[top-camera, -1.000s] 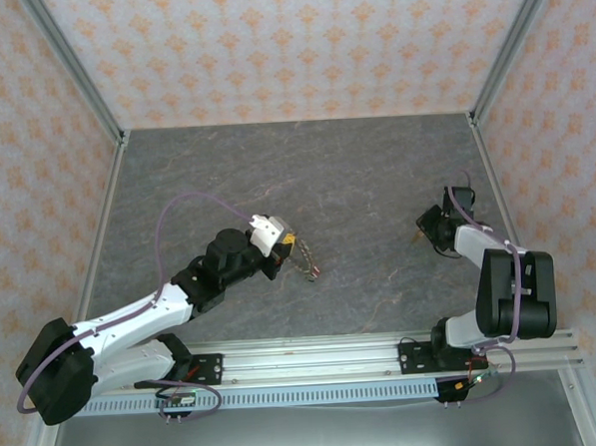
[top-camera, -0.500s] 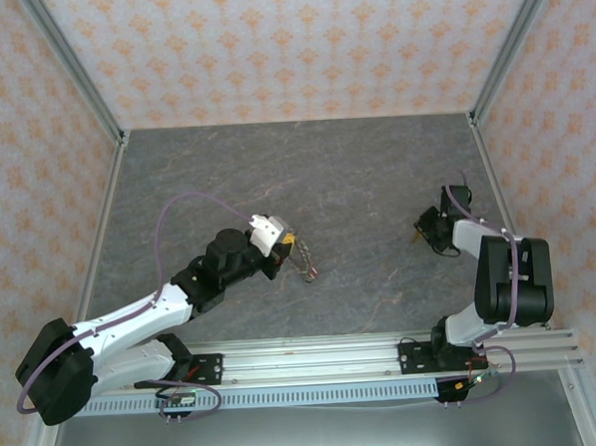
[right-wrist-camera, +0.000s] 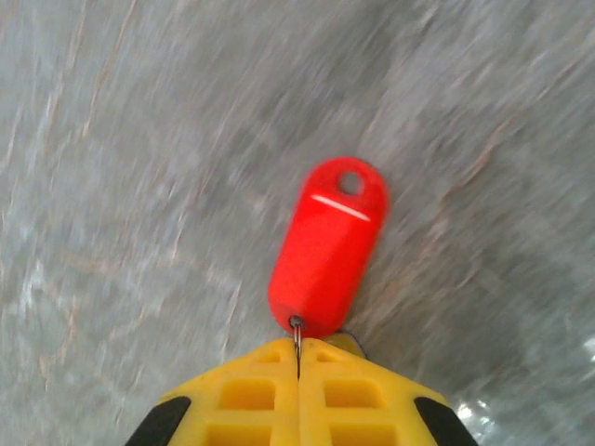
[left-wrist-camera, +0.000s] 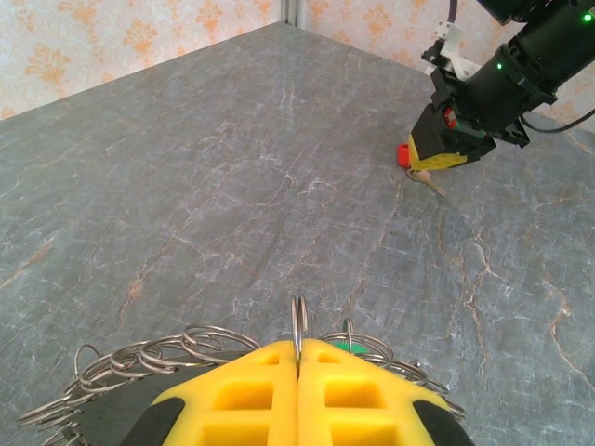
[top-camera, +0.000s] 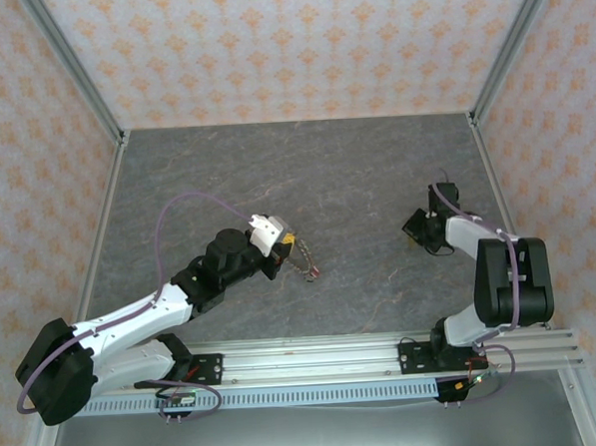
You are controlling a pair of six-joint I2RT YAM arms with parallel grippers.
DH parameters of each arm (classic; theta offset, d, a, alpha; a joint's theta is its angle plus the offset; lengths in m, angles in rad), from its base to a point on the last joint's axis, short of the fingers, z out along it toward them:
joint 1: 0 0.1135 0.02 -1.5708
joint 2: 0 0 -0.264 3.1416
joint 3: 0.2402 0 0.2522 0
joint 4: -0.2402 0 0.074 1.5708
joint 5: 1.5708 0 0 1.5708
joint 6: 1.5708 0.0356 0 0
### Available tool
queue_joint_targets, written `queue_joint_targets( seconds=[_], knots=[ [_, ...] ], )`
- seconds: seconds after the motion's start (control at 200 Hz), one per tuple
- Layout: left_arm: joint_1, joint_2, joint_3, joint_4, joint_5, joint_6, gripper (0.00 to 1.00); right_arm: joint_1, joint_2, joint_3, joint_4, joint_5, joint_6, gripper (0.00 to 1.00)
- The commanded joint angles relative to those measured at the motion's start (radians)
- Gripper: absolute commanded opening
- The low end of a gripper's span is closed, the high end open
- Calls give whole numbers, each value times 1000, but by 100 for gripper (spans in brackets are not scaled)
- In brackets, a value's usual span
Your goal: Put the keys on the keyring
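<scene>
Closure of the right gripper [right-wrist-camera: 297, 353] has been completed within the last second: the jaws, previously parted, are now pressed together on the thin wire loop at the end of a red key [right-wrist-camera: 327, 243]. In the top view this gripper is seen shifted slightly leftward, but it has only just closed, so the key is judged to be still lying on the table. The left gripper [left-wrist-camera: 297, 351] is unchanged, pinched shut on one loop of the keyring [left-wrist-camera: 158, 360], which is held well above the table [left-wrist-camera: 232, 158], left of centre and well apart from the key. With both parts secured, carrying the key across to the keyring is judged to be the next step.
</scene>
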Motion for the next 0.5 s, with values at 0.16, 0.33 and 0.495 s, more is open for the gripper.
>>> queue_joint_targets(
  seconds=[0.16, 0.33, 0.495],
  knots=[
    [-21, -19, -31, 75, -58, -60, 0, 195, -150, -104, -115, -29, -59, 0],
    [-29, -35, -40, 74, -73, -73, 0, 314, -238, -155, -163, -57, -53, 0],
    [-32, -54, -47, 59, -87, -72, 0, 458, -264, -169, -203, -75, -29, 2]
  ],
)
